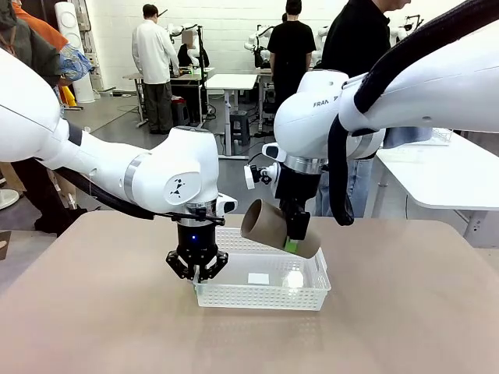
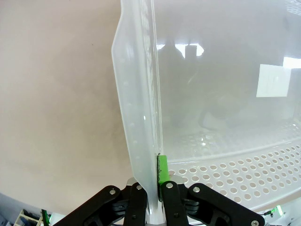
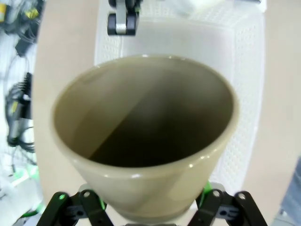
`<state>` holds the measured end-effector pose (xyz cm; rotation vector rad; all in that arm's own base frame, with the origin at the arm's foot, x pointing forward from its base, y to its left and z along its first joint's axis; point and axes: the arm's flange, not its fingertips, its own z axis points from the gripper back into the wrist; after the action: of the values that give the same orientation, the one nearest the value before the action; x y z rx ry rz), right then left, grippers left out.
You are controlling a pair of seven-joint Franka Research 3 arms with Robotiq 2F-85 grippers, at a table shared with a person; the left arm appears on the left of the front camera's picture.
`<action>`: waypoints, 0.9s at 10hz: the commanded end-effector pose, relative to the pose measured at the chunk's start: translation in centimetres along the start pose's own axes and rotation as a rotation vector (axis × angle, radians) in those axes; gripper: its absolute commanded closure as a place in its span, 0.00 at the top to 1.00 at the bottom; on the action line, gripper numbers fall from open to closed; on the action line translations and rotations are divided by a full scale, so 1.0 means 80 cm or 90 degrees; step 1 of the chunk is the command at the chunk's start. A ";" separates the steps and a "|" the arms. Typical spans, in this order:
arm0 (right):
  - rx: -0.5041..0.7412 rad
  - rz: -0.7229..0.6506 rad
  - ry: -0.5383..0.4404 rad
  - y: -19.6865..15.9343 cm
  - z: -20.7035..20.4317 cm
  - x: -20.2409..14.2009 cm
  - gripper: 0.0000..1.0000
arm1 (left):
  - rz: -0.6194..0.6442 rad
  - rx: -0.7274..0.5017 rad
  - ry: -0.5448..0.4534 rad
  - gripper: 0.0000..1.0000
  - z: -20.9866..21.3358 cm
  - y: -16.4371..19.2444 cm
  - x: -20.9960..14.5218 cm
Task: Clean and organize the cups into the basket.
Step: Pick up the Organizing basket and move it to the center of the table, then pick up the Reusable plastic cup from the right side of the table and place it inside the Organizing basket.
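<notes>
- Gripping the basket [image 1: 269, 294] by its left end wall, the left gripper [image 1: 196, 266] is pointing straight down, its jaws pinched together on the thin plastic.
- Left wrist view is showing the basket [image 2: 138, 117] wall running up between the two fingers, with a green pad [image 2: 162, 169] pressing flat against its inner face.
- Basket is sitting on the tan table [image 1: 93, 312], with a white label [image 1: 258, 278] lying on its floor.
- Right gripper [image 1: 295, 243] is holding a tan cup [image 1: 269, 226] in the air above the basket's far side, clamped across the cup's narrower end.
- Cup is lying tilted, its mouth facing picture left, clear of the basket rim.
- Right wrist view is looking into the cup [image 3: 146, 136], which is empty inside, with the basket beneath it.
- A person [image 1: 359, 47] is standing at the table's far edge.
</notes>
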<state>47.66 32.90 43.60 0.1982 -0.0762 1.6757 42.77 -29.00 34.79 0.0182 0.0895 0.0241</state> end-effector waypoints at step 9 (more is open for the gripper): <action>0.097 -0.042 -0.017 -0.027 -0.076 -0.019 0.83 | 0.000 0.002 0.000 0.00 -0.002 0.001 -0.003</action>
<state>49.07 32.23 37.12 0.3115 0.0199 1.6299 42.77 -29.00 34.79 0.0182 0.0894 0.0242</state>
